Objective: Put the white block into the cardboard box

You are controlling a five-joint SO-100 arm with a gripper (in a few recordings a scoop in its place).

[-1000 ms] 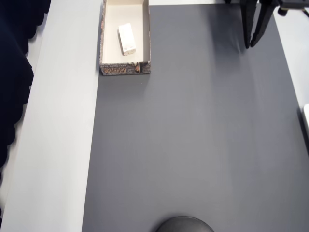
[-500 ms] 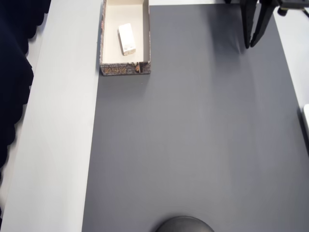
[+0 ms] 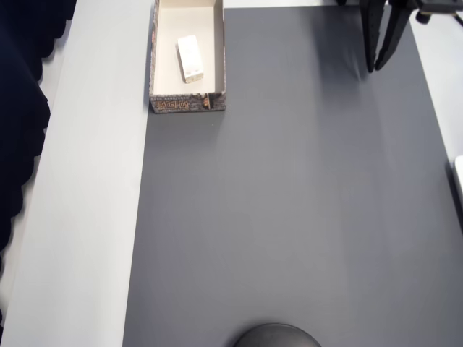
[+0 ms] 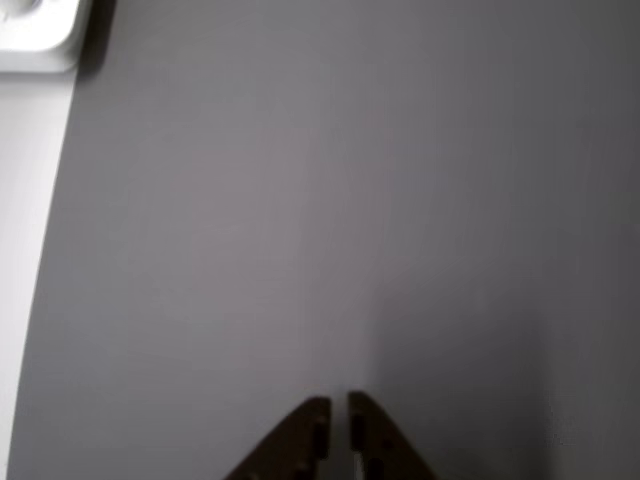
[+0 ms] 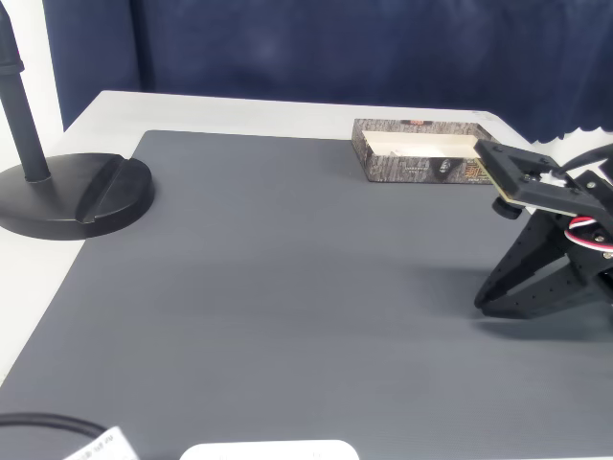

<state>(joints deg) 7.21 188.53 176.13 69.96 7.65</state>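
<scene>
Dark grey mat (image 3: pixel 289 217) on a white table (image 3: pixel 94 217), black round stand base (image 5: pixel 72 196) at its edge

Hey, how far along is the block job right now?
It looks done: the white block lies flat inside the box in the overhead view, clear of the walls. Nothing is in hand: the end effector sits far from the box over the grey mat, its fingers close together with nothing between them in the wrist view. Nothing visible is left to move.
</scene>
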